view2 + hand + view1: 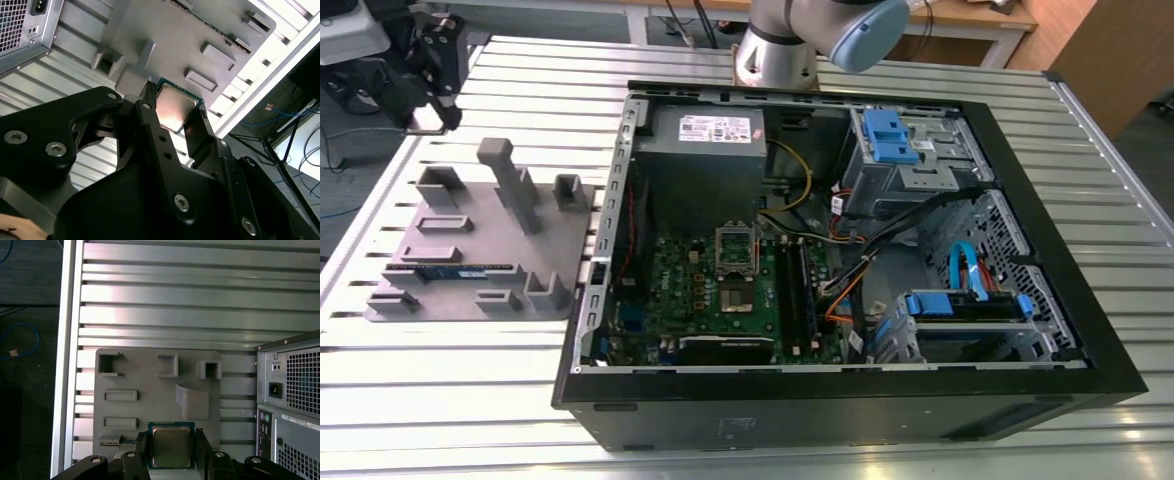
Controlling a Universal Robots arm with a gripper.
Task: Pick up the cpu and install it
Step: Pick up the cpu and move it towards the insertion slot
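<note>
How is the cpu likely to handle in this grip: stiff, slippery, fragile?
The cpu looks thin, flat and metal-topped: probably rigid and light. The gripper pinches only its narrow edges, so it may slip or twist.

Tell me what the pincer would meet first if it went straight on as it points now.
Probably the grey plate. The pincer, shut on the chip, points at it; how far off the plate lies is unclear.
</note>
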